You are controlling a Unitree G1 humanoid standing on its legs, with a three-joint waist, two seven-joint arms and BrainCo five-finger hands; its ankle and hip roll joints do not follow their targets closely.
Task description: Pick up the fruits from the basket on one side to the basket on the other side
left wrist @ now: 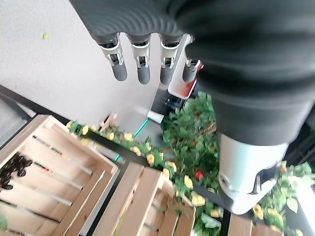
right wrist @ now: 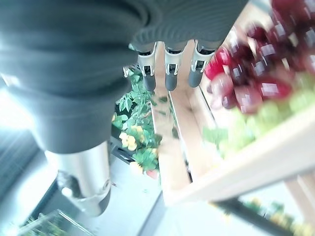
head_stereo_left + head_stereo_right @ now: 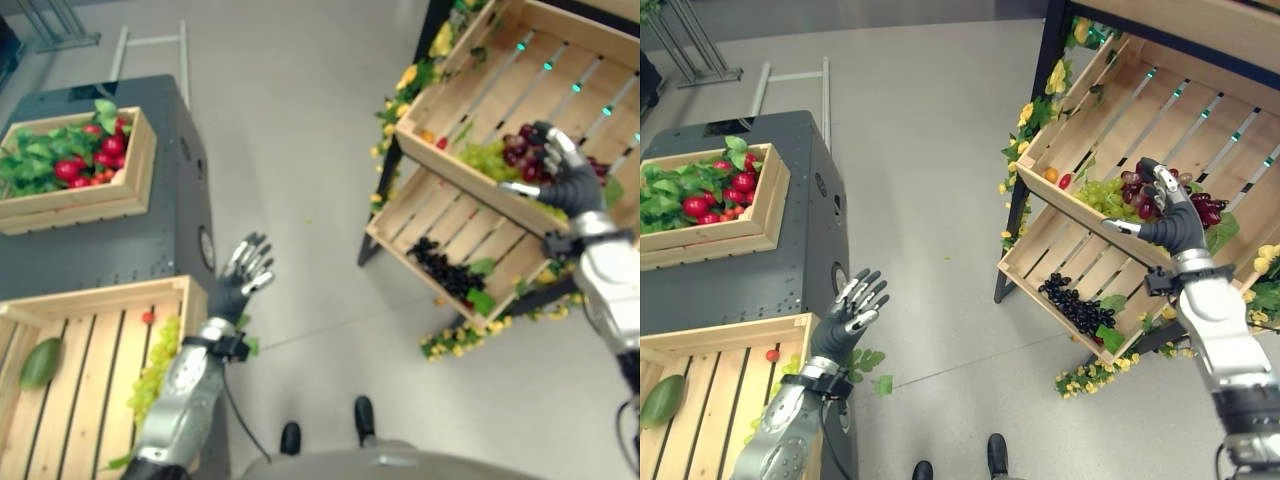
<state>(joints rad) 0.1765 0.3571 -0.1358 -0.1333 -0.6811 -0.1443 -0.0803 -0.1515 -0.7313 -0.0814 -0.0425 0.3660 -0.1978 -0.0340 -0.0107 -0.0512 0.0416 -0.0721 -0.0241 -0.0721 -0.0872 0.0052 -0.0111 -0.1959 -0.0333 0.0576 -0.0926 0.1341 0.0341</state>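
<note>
A tilted upper crate (image 3: pixel 1058 199) on the rack at the right holds red grapes (image 3: pixel 1206 209), green grapes (image 3: pixel 1095 195) and two small fruits at its corner. My right hand (image 3: pixel 1171 218) is open and is moving over the red grapes (image 2: pixel 256 73); its fingers (image 2: pixel 167 74) are straight beside the bunch, not curled round it. At the lower left, a wooden crate (image 3: pixel 100 298) holds green grapes (image 3: pixel 155 375), a green mango (image 3: pixel 40 362) and a small red fruit (image 3: pixel 148 317). My left hand (image 3: pixel 240 278) is open and held up beside that crate, holding nothing.
A lower tilted crate (image 3: pixel 392 248) under the first holds black grapes (image 3: pixel 445 268). Yellow flowers and leaves trim the rack (image 3: pixel 460 340). A dark cabinet (image 3: pixel 150 240) at the left carries a crate of red fruit and leaves (image 3: pixel 80 205). Grey floor lies between the two sides.
</note>
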